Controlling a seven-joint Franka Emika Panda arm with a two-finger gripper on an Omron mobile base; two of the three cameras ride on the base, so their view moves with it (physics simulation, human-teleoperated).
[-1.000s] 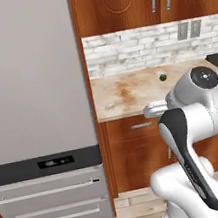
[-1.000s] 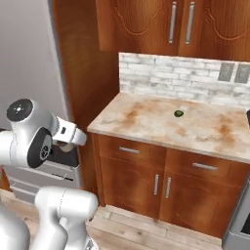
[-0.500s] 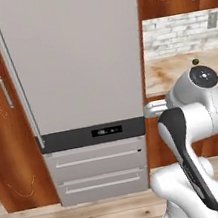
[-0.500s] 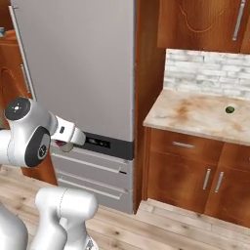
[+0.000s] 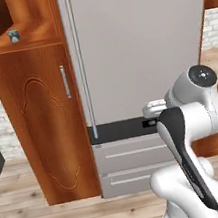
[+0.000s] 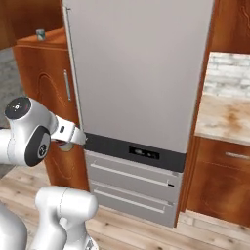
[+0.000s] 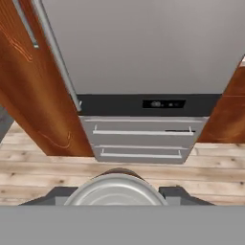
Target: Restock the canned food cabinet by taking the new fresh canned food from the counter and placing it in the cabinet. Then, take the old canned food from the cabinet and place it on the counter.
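Grey-topped can (image 7: 117, 190) sits clamped in the gripper (image 7: 117, 194) — jaws snug against it.

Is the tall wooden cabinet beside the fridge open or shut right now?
Open in its upper part: above the closed lower door a shelf lies exposed, a small can standing upright on it. The upper door's own position is unclear.

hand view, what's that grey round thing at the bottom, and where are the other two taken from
A white robot arm on a driving base, in a simulated kitchen. Two cameras ride on the base, behind the arm to its left and right, facing a grey fridge beside a wooden cabinet. The third sits on the hand, looking along the gripper. The grey disc is the top of a can the shut gripper holds. Another small can stands on the cabinet's shelf.
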